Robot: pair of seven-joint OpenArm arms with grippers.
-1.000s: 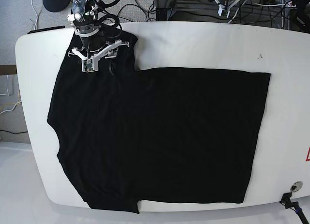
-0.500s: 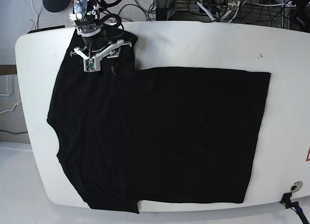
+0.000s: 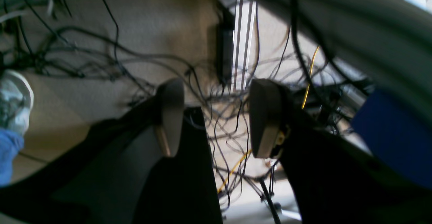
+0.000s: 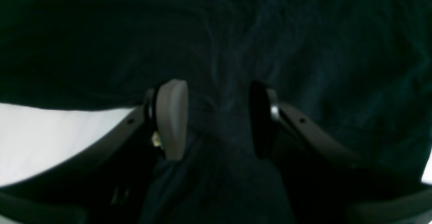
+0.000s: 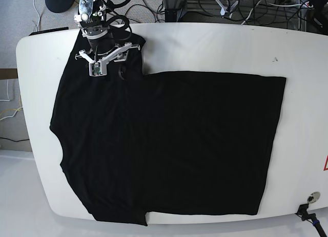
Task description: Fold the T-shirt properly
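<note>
Base view shows the T-shirt (image 5: 169, 145) spread flat and black over most of the white table (image 5: 215, 47), its hem edge running straight down toward the view's right and one short sleeve reaching the far left corner of the tabletop, while the other sleeve lies at the near edge. The right gripper (image 5: 106, 64) hangs over that far sleeve, just above the cloth, with its white fingers parted in a wide V and nothing caught between them. Its wrist view confirms this: two pale pads (image 4: 172, 117) stand well apart with rumpled dark fabric of the T-shirt (image 4: 303, 48) filling the frame behind and between them, and a strip of the white table (image 4: 50, 139) shows at the lower left; whether the pads touch the cloth cannot be told. The left gripper (image 3: 216, 117) is seen at the top edge of the base view, beyond the table, and through its own wrist camera, which points off the table at a carpeted floor strewn with tangled cables (image 3: 101, 62). Its dark fingers (image 3: 266, 116) are spread with an empty gap between them. A blue block (image 3: 391, 133) sits blurred at the right.
</note>
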